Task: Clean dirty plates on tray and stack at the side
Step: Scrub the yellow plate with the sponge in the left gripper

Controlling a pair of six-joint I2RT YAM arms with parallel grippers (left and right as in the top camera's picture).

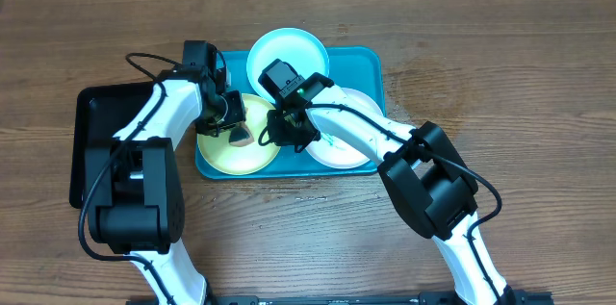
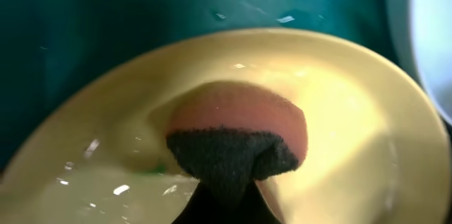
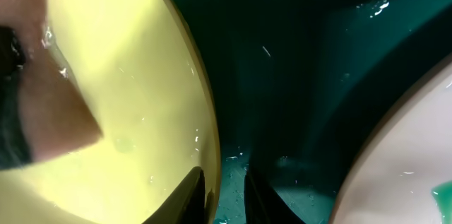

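Observation:
On the turquoise tray (image 1: 371, 60) lie the light blue plate (image 1: 289, 53), the yellow-green plate (image 1: 223, 151) and the white plate (image 1: 346, 149). My left gripper (image 1: 236, 130) is shut on an orange sponge (image 2: 240, 121) with a black scouring side, and the sponge is pressed into the wet centre of the yellow-green plate (image 2: 339, 75). My right gripper (image 3: 224, 174) straddles that plate's rim (image 3: 208, 111), one finger inside and one outside. The white plate (image 3: 409, 160) carries a teal smear (image 3: 443, 196). A tiny green speck (image 2: 161, 169) sits next to the sponge.
A smaller black tray (image 1: 96, 113) lies to the left of the turquoise one, under my left arm. Water drops cover the tray floor (image 3: 296, 97) between the plates. Bare wooden table (image 1: 500, 64) extends to the right and behind.

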